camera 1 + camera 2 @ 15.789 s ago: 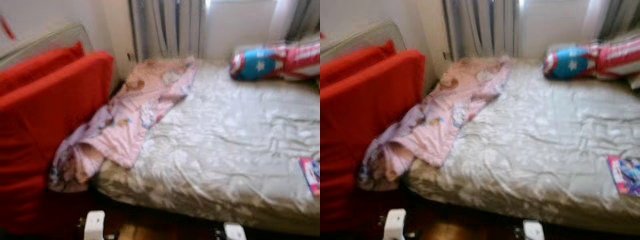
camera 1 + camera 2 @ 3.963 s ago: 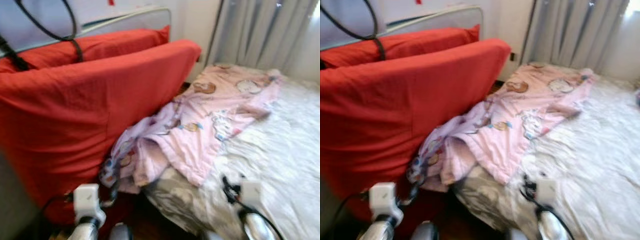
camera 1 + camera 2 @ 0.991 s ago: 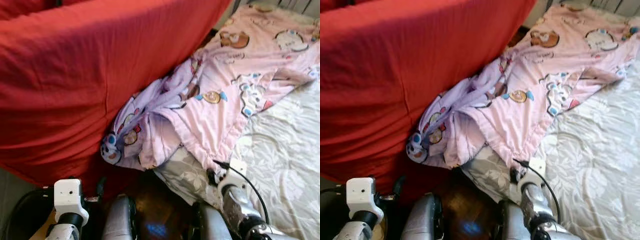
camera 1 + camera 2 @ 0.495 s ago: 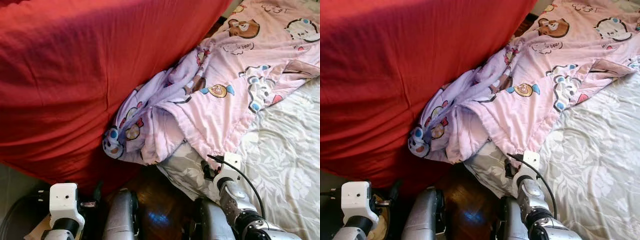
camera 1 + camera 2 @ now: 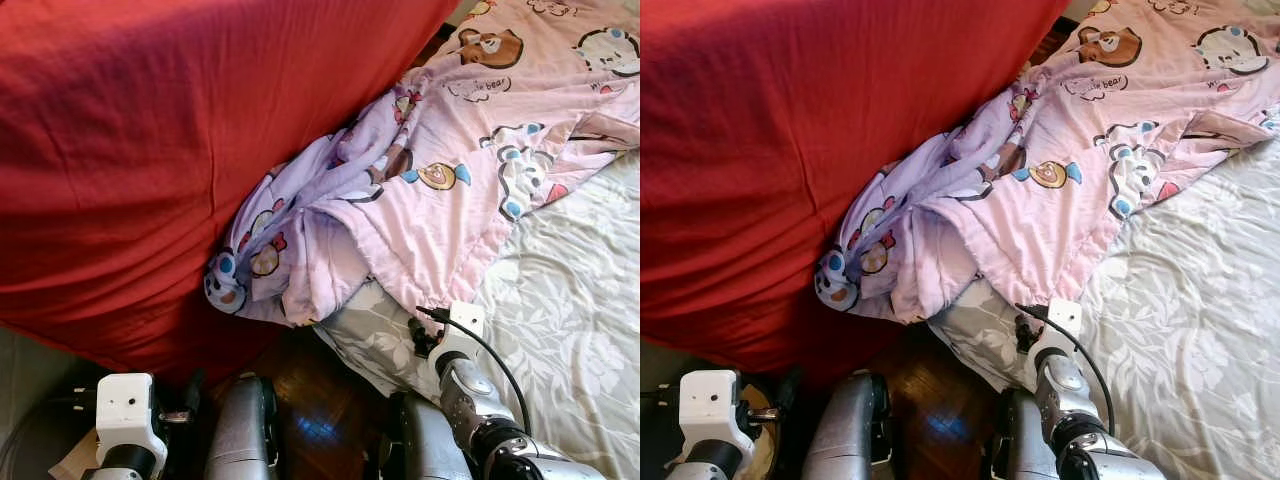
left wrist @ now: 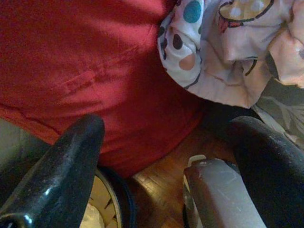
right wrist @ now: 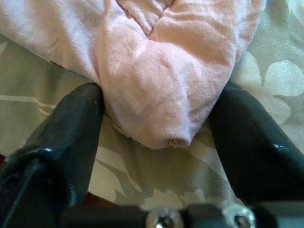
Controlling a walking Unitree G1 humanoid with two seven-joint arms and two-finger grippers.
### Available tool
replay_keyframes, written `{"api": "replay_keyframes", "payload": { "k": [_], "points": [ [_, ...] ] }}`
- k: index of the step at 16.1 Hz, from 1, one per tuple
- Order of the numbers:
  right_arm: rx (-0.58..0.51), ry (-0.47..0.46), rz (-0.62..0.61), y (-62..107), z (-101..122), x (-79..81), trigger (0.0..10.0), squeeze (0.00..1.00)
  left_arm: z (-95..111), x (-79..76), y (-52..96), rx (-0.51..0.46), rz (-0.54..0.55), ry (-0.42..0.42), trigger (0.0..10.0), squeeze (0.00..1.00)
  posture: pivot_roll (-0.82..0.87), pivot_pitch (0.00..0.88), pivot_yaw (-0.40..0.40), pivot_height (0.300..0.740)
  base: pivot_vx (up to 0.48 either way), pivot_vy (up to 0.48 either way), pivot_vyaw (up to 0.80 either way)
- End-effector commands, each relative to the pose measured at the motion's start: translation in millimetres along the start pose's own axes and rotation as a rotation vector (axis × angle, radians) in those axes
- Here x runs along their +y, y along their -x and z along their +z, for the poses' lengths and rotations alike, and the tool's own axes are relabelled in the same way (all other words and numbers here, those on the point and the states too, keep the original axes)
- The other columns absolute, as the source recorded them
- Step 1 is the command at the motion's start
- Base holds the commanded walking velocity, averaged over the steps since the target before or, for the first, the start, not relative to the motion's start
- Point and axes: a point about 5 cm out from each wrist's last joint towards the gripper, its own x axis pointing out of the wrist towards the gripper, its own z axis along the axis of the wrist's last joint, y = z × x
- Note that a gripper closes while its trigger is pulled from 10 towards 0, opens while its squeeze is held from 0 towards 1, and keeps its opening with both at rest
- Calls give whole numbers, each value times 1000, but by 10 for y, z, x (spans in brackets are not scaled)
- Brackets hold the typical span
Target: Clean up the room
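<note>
**Robot reaches for rumpled blanket**

Red bedding (image 5: 130,150) fills the room's left side, where the left gripper (image 6: 161,166) hangs low over the floor (image 5: 320,400), fingers spread and empty. Centre, the pink blanket (image 5: 450,190) spills off the bed (image 5: 580,330). At right, the right gripper (image 7: 152,137) straddles its corner, wide open. It should probably bite deep before closing, avoiding the sheet beneath.

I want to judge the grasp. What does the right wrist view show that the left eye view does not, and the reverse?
Right wrist view: the right gripper is open, one finger on each side of a corner of the pink blanket. Left eye view: the red cushion, the wooden floor, the left arm hanging low. Both: the blanket lying on the grey floral sheet.
</note>
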Motion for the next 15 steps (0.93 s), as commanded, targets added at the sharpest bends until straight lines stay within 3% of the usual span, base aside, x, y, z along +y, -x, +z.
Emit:
{"api": "replay_keyframes", "payload": {
  "k": [1, 11, 15],
  "points": [
    [28, 3, -2, 19, -84, -2, 0, 0, -12, 17, 69, 17, 9, -6, 10000, 0, 239, 344, -27, 621, 0, 0, 0],
    [35, 57, 15, 28, -120, 33, 0, 0, -34, 21, 62, 20, 14, -10, 10000, 0, 240, 327, -30, 621, 0, 0, 0],
    [47, 103, 27, 39, -155, 15, 0, 0, -89, -11, -11, 28, 10, -4, 10000, 0, 235, 290, -38, 621, 0, 0, 0]
  ]
}}
